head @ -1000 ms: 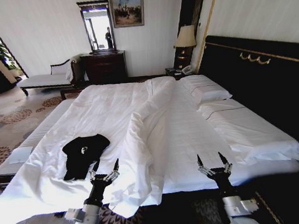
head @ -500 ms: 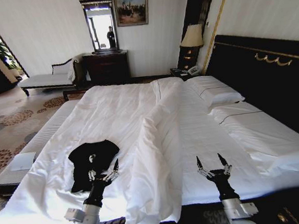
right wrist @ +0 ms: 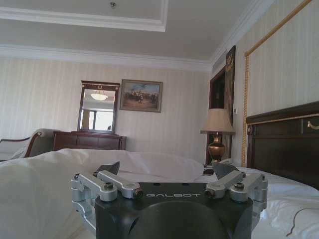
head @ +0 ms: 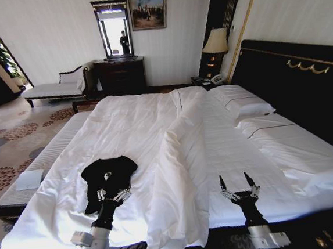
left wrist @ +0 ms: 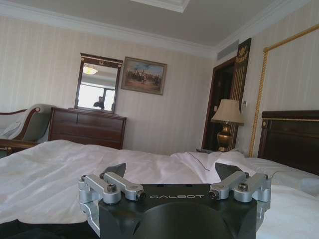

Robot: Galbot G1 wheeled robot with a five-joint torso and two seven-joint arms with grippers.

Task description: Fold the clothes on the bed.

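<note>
The clothes are one black T-shirt point(head: 108, 175) with a small pale mark, lying crumpled on the near left part of the bed's white duvet point(head: 137, 127). My left gripper point(head: 114, 188) is open, its fingertips over the shirt's near edge. In the left wrist view its fingers point(left wrist: 115, 174) stand apart above the duvet, with black fabric point(left wrist: 30, 230) just below. My right gripper point(head: 234, 179) is open too, held over the bed's near right side, far from the shirt; the right wrist view shows that gripper point(right wrist: 164, 170) with nothing between its fingers.
A raised ridge of bunched duvet point(head: 178, 158) runs down the bed between the two grippers. Pillows point(head: 243, 105) lie by the dark headboard point(head: 303, 83). A grey-striped bench point(head: 44, 161) flanks the bed's left side. A dresser with mirror point(head: 120, 75) and a lamp point(head: 216, 41) stand at the far wall.
The whole head view has shifted, so the camera moved nearer the bed. The shirt now lies right under my left gripper's fingertips. Both arms keep the same pose.
</note>
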